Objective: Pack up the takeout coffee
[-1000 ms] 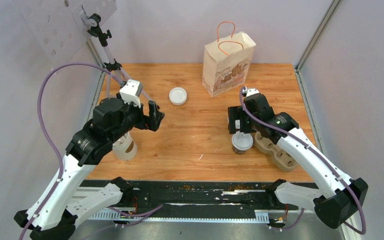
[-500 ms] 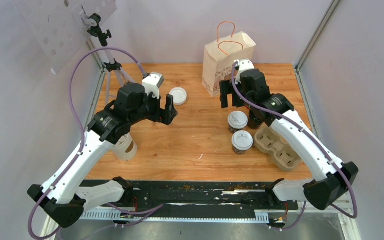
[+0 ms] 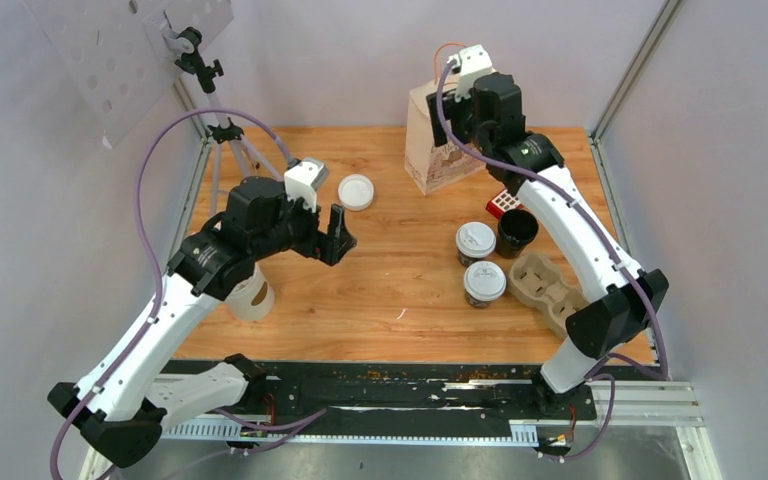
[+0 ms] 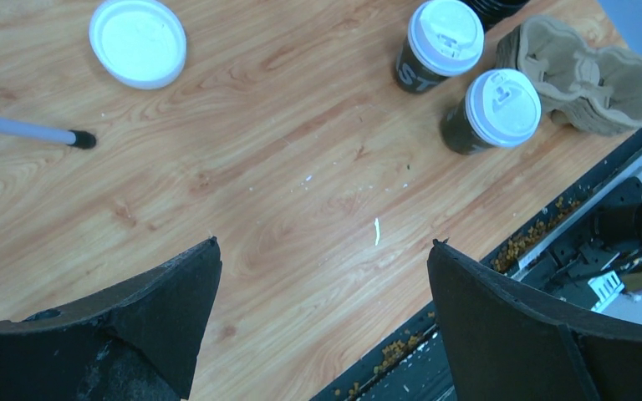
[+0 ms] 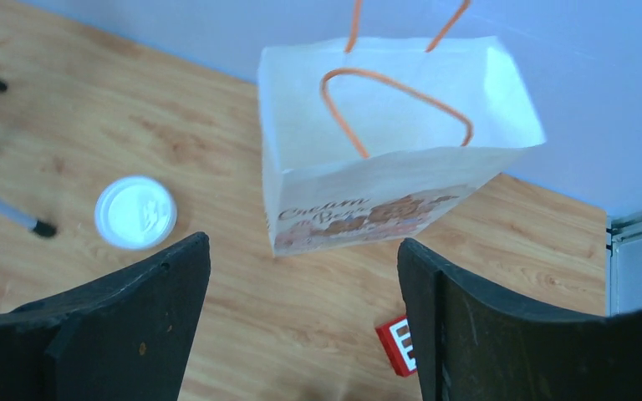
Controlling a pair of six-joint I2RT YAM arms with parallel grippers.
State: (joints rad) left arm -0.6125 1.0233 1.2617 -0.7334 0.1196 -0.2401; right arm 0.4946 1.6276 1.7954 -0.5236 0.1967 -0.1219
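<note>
Takeout coffee: two dark-sided cups with white sip lids, both upright on the desk (image 3: 390, 275), right of centre. The far lidded cup (image 3: 476, 241) and the near lidded cup (image 3: 484, 283) stand one behind the other with a small gap between them. Both are on the bare wood, outside the pulp cup carrier (image 3: 552, 292), which lies just right of the near one. A dark lidless cup (image 3: 517, 230) stands just right of the far lidded cup.

Left hand (image 4: 324, 244): fingers wide apart, nothing between them, held above bare wood left of centre.

Right hand (image 5: 303, 241): fingers apart, nothing held, raised over the paper bag (image 3: 428, 150). The bag stands upright at the far edge, mouth open, orange handles up.

Also noted: a loose white lid (image 3: 356, 191) lies flat to the left of the bag. A pale lidless cup (image 3: 250, 292) is near the left edge, partly hidden by the left arm. A small red item (image 3: 500, 203) sits between the bag and the dark cup, too small to identify.
</note>
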